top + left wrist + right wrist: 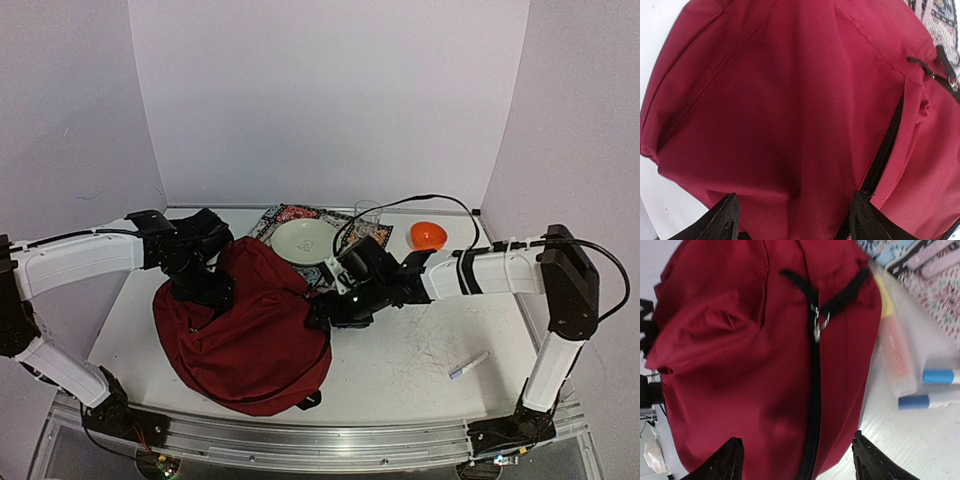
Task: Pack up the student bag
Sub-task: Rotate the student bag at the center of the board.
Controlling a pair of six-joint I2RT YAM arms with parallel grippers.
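Bag: the dark red student bag (250, 330) lies slumped on the white table (420, 345), left of centre, at about 7 o'clock from the plate (303, 240). From the top camera I see its upper edge touching the plate's near rim.

Left gripper: the left gripper (205, 288) is at the bag's 10 o'clock edge. On my left wrist feed its two black fingers (720, 224) are spread wide, with nothing pinched and only red fabric between and beyond them. I cannot tell whether they touch the cloth.

Right gripper: the right gripper (323, 312) is at the bag's 2 o'clock edge. On the right wrist feed its fingers (722, 462) are likewise parted, with the bag's side under them.

Zipper: a black zipper (814, 390) runs from 12 to 6 o'clock down my right wrist feed, with metal zipper pulls (818, 326) near the top.

Beside the bag: a clear pouch (896, 352) with orange and yellow contents, blurred, lies just at the bag's 3 o'clock in that feed. Two blue-capped markers (935, 376) lie at the pouch's 5 o'clock.

Back of table: a patterned mat (288, 213) lies under the plate. A glass (368, 213) stands at 2 o'clock from the plate and an orange bowl (428, 236) at its 3 o'clock.

Loose item: a single pen (468, 367) lies at 4 o'clock from the right gripper, well apart from the bag.
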